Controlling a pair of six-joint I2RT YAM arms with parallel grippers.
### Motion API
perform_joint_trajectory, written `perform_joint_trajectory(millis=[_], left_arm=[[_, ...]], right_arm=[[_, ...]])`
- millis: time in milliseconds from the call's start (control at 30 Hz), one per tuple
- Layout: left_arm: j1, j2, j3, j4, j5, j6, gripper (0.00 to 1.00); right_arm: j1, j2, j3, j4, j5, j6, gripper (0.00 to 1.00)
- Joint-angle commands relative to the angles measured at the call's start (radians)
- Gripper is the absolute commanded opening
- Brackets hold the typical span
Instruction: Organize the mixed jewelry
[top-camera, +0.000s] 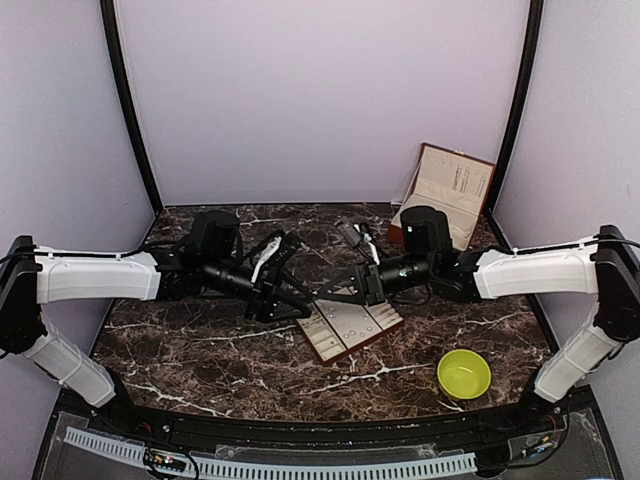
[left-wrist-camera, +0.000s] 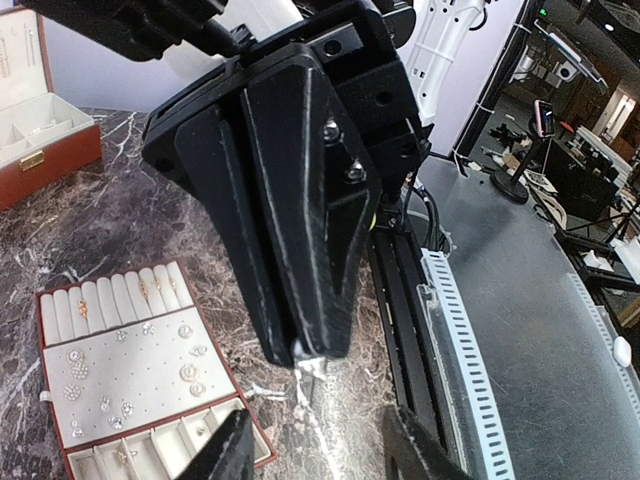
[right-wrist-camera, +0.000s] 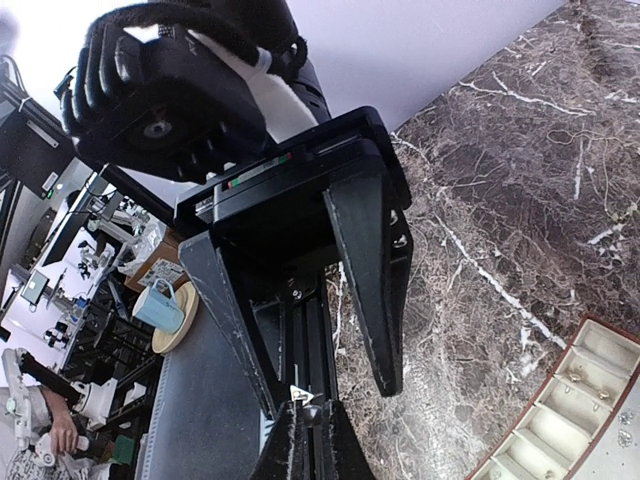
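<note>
Left hand agape; right hand pinched

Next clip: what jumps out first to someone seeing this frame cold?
The two grippers meet tip to tip over the middle of the marble table: the right gripper is shut on what looks like a tiny silvery piece, the left gripper open facing it. Right by them lies a cream-lined tray dotted with studs and rings, and a yellow-green bowl sits near the right arm's base.

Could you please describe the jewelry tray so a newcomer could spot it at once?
Start at the dark marble table and look to its middle. The tray lies flat there, red-brown rimmed and cream-lined. Unlike the open box behind it and the green bowl, it is shallow and split into rows holding studs.
</note>
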Motion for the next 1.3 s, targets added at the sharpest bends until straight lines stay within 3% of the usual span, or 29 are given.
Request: perform_joint_trajectory(millis=[0, 233, 633, 1267], left_arm=[[-0.001, -0.023, -0.018, -0.017, -0.022, 0.023, 0.5], [0.011, -0.091, -0.041, -0.016, -0.128, 0.031, 0.56], [0.111, -0.176, -0.068, -0.013, -0.306, 0.001, 0.56], [0.112, -0.179, -0.073, -0.014, -0.304, 0.008, 0.56]], right_arm=[[-0.027, -0.053, -0.038, 0.084, 0.028, 0.03, 0.03], [-0.059, -0.09, -0.118, 0.067, 0.064, 0.03, 0.03], [-0.079, -0.071, -0.242, -0.018, 0.198, -0.065, 0.04], [-0.085, 0.033, -0.307, 0.012, 0.307, -0.075, 0.04]])
